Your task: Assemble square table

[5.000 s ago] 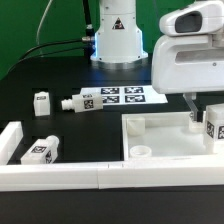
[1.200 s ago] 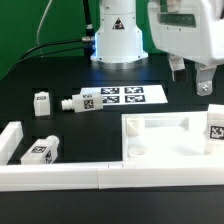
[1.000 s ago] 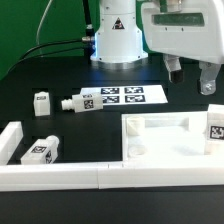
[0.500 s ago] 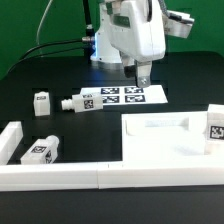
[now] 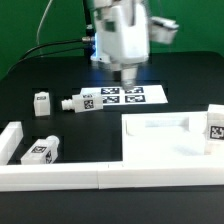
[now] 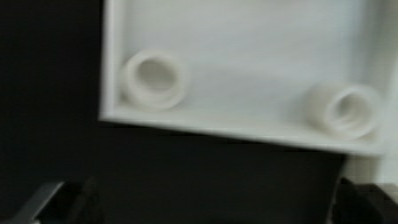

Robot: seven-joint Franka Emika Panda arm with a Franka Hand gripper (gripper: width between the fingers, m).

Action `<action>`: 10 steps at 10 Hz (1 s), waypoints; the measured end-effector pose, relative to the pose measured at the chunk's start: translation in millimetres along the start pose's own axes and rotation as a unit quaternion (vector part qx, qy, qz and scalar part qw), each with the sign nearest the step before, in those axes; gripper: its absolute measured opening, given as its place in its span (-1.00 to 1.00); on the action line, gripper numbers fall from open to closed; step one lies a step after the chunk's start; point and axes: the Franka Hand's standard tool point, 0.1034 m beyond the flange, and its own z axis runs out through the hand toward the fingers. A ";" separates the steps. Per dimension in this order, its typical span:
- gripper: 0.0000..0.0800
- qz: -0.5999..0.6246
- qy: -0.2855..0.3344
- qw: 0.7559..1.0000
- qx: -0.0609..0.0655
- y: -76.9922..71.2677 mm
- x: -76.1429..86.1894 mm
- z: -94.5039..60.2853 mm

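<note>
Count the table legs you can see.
4 legs. One lies at the exterior view's left, one lies beside the marker board, one lies by the low wall, one stands at the slab's right end.

There were four legs (image 5: 41,103) (image 5: 75,101) (image 5: 40,151) (image 5: 213,124), one square slab (image 5: 165,135), one marker board (image 5: 120,96) and one long low wall (image 5: 60,178); the wrist view showed two round sockets (image 6: 151,80) (image 6: 342,108) on the slab

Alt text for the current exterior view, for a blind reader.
The empty gripper hovers above the marker board. The square tabletop lies at the exterior view's right with one leg at its right edge; three more legs sit loose at that view's left.
</note>
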 end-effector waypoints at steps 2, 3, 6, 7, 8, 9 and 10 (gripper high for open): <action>0.62 0.026 0.001 0.999 -0.019 36.3 15.1 10.8; 0.62 0.022 0.000 1.000 -0.018 33.9 13.0 10.5; 0.62 0.023 -0.001 1.000 -0.021 37.4 14.0 12.3; 0.62 0.033 -0.008 0.999 -0.028 47.1 18.8 14.7; 0.62 0.024 -0.031 0.998 -0.050 62.8 25.0 17.8; 0.62 0.029 -0.041 0.997 -0.062 72.5 37.3 17.7; 0.62 0.038 -0.040 0.997 -0.060 72.7 48.1 14.8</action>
